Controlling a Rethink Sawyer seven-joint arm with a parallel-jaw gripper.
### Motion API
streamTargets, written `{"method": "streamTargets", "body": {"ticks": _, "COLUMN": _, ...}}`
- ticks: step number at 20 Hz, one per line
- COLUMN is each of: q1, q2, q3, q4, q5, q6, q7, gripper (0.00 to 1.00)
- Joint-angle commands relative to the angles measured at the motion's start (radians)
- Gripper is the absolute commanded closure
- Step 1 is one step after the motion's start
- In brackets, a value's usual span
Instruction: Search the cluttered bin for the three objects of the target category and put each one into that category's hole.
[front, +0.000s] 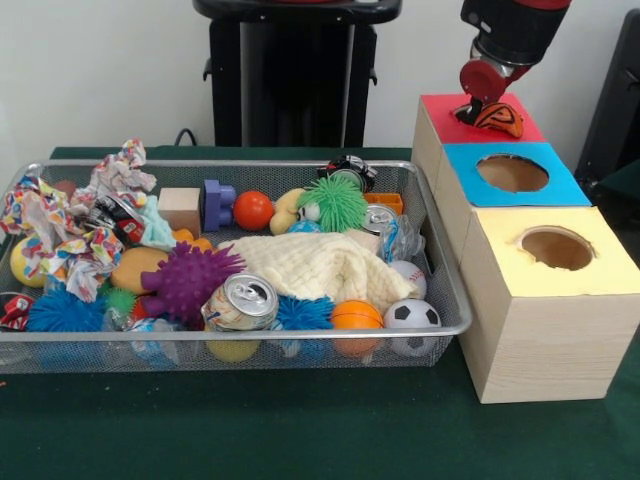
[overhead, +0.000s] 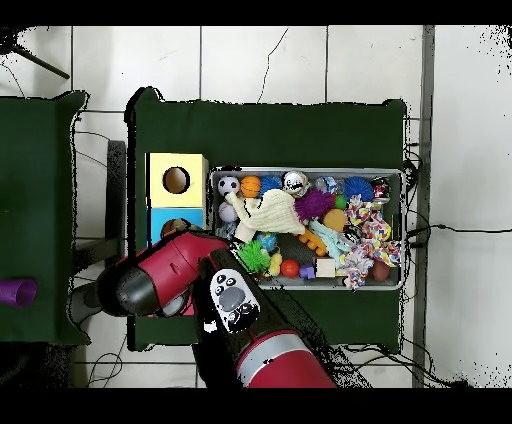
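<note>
Front view | gripper (front: 487, 108) above red box top (front: 440, 108), at orange and black ball (front: 498, 119) | mesh bin (front: 440, 255) full of toys on green worktop (front: 300, 430)

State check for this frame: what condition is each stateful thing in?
Red-topped wooden box: hole covered by the orange and black object.
Blue-topped wooden box: hole open, empty.
Yellow-topped wooden box: hole open, empty.
Orange and black object: on the red top under the tool.
Tool: at the object; open or shut unclear.
Silver drink can: standing roughly upright in the bin.
Wire mesh bin: full.
</note>
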Motion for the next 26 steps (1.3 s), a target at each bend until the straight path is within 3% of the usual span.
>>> {"method": "streamTargets", "body": {"ticks": 1, "q1": -0.026, "q2": -0.064, "q3": 0.016, "q4": -0.146, "q5": 0.010, "q6": -0.052, "q7": 0.051, "gripper": 0.00}}
{"method": "streamTargets", "body": {"ticks": 12, "q1": -0.014, "q2": -0.114, "q3": 0.006, "q4": -0.138, "q5": 0.015, "q6": -0.008, "q7": 0.053, "gripper": 0.00}}
{"method": "streamTargets", "body": {"ticks": 18, "q1": -0.041, "q2": -0.102, "q3": 0.031, "q4": -0.124, "q5": 0.026, "q6": -0.049, "q7": 0.028, "gripper": 0.00}}
{"method": "streamTargets", "body": {"ticks": 19, "q1": -0.043, "q2": -0.103, "q3": 0.033, "q4": -0.121, "q5": 0.024, "q6": -0.058, "q7": 0.028, "gripper": 1.00}}
{"method": "streamTargets", "body": {"ticks": 26, "q1": -0.051, "q2": -0.088, "q3": 0.039, "q4": -0.120, "q5": 0.031, "q6": -0.066, "q7": 0.030, "gripper": 1.00}}
